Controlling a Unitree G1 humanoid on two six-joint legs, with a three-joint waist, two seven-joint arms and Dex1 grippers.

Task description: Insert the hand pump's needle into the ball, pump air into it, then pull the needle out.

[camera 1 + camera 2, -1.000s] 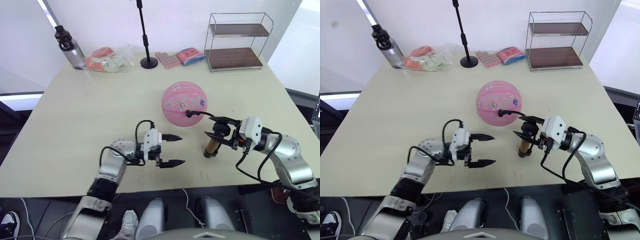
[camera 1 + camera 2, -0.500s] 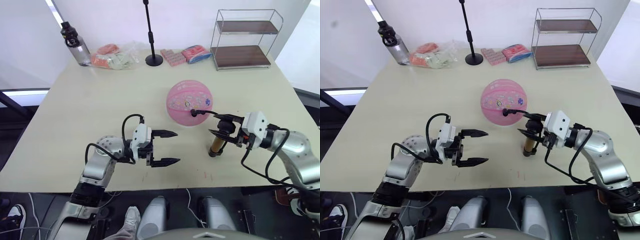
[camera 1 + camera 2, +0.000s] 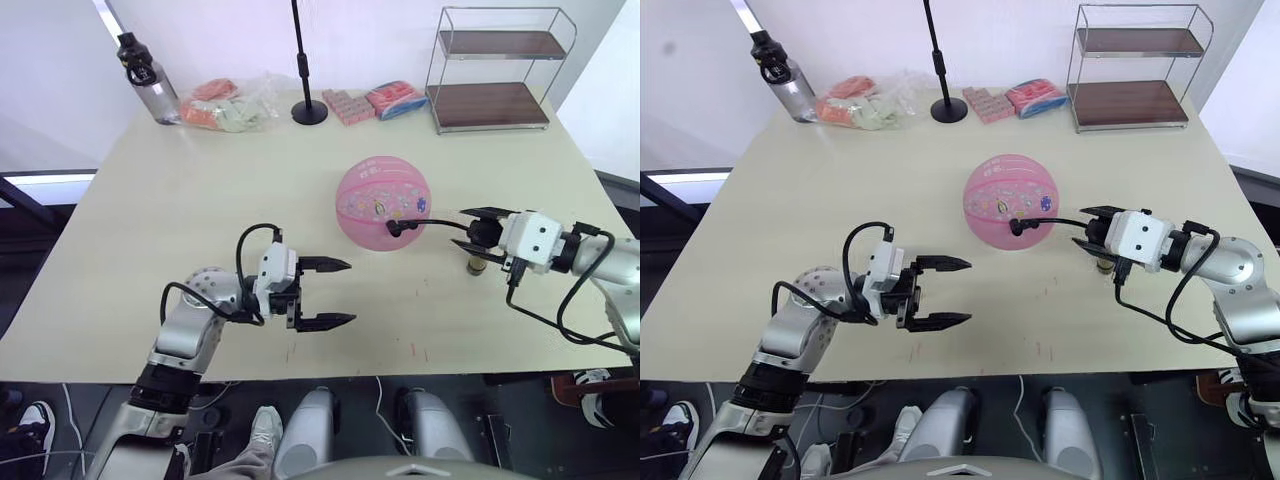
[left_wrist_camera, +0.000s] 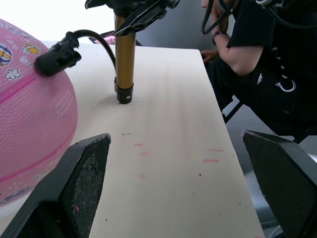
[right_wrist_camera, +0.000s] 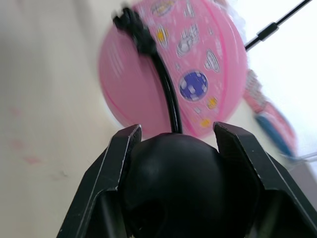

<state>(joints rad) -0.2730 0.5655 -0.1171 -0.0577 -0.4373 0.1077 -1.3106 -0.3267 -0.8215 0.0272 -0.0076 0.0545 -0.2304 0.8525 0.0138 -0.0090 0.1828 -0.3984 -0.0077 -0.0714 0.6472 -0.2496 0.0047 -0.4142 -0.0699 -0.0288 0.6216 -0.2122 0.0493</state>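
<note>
The pink ball (image 3: 383,203) rests at mid-table. A small black fitting (image 3: 393,227) on the thin hose (image 3: 440,222) sits against the ball's near right side, and the needle itself is hidden. To the right of the ball the hand pump (image 4: 124,59) stands upright on the table, gold barrel down. My right gripper (image 3: 472,228) is shut on its black top handle (image 5: 183,186). My left gripper (image 3: 350,293) hovers open and empty over the table, left of and nearer than the ball.
Along the far edge stand a water bottle (image 3: 143,80), a bag of snacks (image 3: 225,105), a black stand pole (image 3: 309,112), pink packets (image 3: 345,105) and a wire shelf (image 3: 500,70). A person in black (image 4: 267,54) sits beyond the table's right side.
My right gripper has carried the pump to the right, farther from the ball, and the hose now runs straighter. My left gripper stays open but has moved a little left and up. The camera has shifted.
</note>
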